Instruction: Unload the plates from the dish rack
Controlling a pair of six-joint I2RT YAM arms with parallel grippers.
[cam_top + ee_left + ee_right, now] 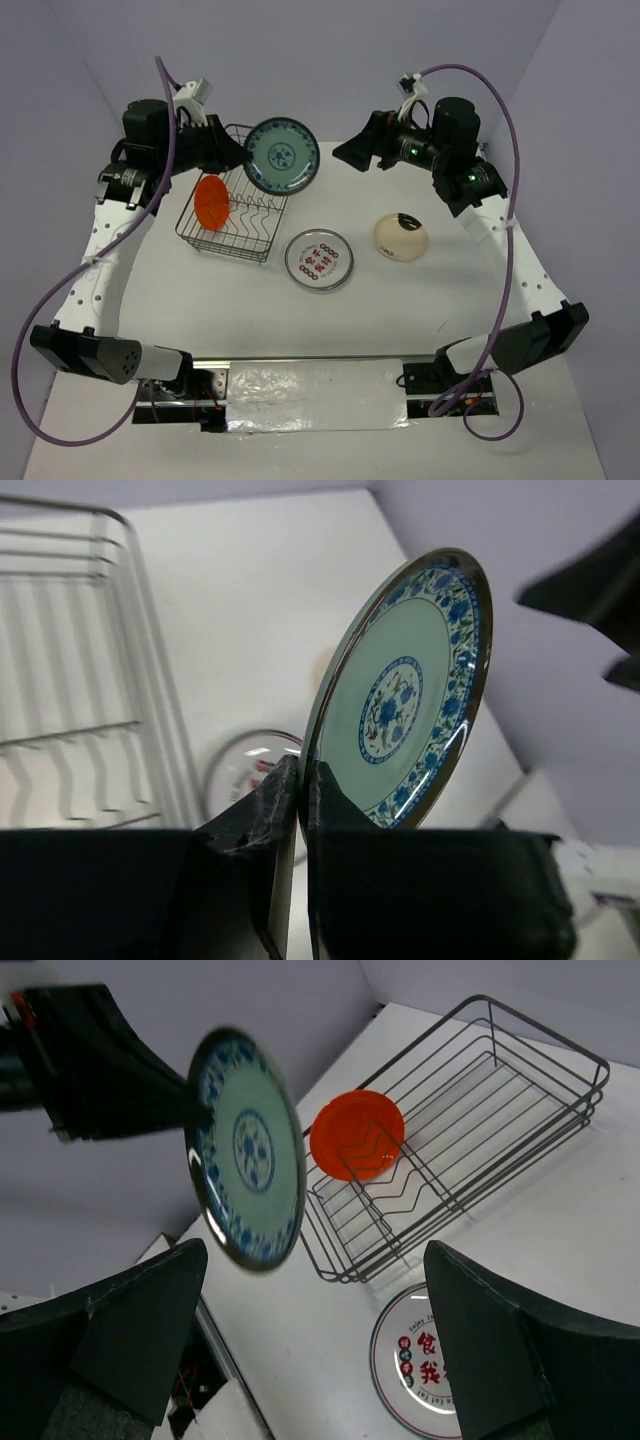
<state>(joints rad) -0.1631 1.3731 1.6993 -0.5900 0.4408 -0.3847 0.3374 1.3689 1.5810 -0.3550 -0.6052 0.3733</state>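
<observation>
My left gripper [240, 155] is shut on the rim of the teal patterned plate [283, 155] and holds it upright in the air above the dish rack's far right corner. The left wrist view shows its fingertips [302, 775] pinching the plate's [400, 690] lower edge. The dark wire dish rack [250, 228] holds a small orange plate [211, 201] leaning at its left end. A white plate with red characters [319, 259] and an overturned cream bowl [402, 237] lie on the table. My right gripper [347, 155] is open and empty, facing the teal plate [245, 1150].
The right wrist view shows the rack [500, 1090] with the orange plate [357, 1135] in it and the white plate [420, 1360] below. Pale purple walls close in the table at the back and sides. The arm bases stand at the near edge.
</observation>
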